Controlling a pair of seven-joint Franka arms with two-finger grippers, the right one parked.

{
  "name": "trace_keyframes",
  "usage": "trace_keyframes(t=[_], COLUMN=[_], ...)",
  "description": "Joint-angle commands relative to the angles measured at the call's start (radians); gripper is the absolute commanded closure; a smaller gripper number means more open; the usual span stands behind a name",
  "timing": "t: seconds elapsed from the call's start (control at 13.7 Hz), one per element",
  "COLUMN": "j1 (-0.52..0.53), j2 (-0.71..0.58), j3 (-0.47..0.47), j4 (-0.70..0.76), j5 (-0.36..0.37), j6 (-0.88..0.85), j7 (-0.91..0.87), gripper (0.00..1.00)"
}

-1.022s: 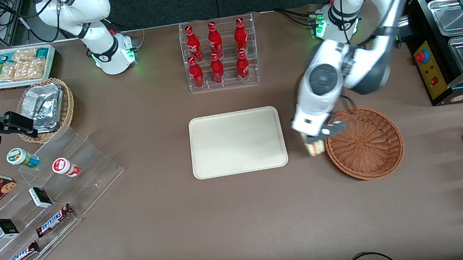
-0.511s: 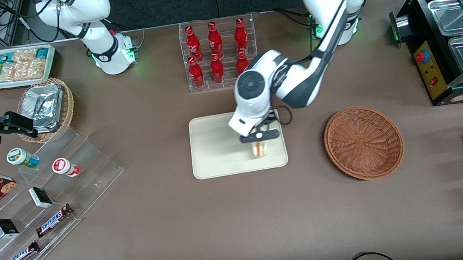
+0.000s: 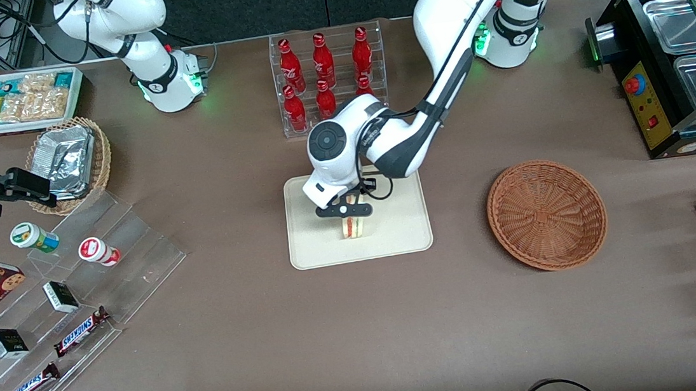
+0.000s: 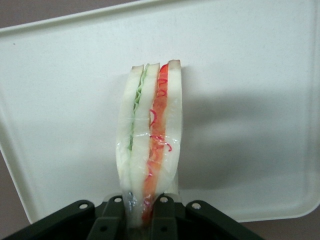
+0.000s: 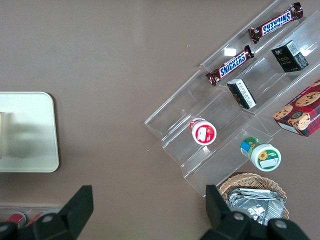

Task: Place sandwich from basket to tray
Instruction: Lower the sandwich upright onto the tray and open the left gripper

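Sandwich (image 3: 354, 227) is what I look for first in the front view: it hangs under my gripper (image 3: 344, 211), over the middle of the tray (image 3: 403, 241). The basket (image 3: 546, 214) stands well apart toward the working arm's end of the table and I see nothing in it. Farther from the camera is the rack of red bottles (image 3: 327, 82), partly covered by my arm.

In the left wrist view the gripper (image 4: 142, 210) is clamped narrow on one corner of the sandwich (image 4: 150, 140), so the wedge points down with its red, white and green layers facing the camera. I think this corner hold keeps the filling from being crushed. The tray (image 4: 250, 100) fills the view under it. I cannot tell if the sandwich touches it.

In the right wrist view I see only one end of the tray (image 5: 35, 145), with a pale edge on it that may be the sandwich.
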Motion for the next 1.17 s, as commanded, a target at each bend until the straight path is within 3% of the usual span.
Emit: trace_keyframes(t=[0.0,0.44,1.09], j1=[-0.015,-0.004,-0.007], j2=[0.02,0.017,0.026], j3=[0.019,0.022,0.047], j4=[0.042,0.042,0.044], j5=[0.017,0.014,0.012], j6=[-0.031,-0.038,-0.033], j7=[-0.006,-0.016,-0.167], gripper=[1.0,1.0,1.0])
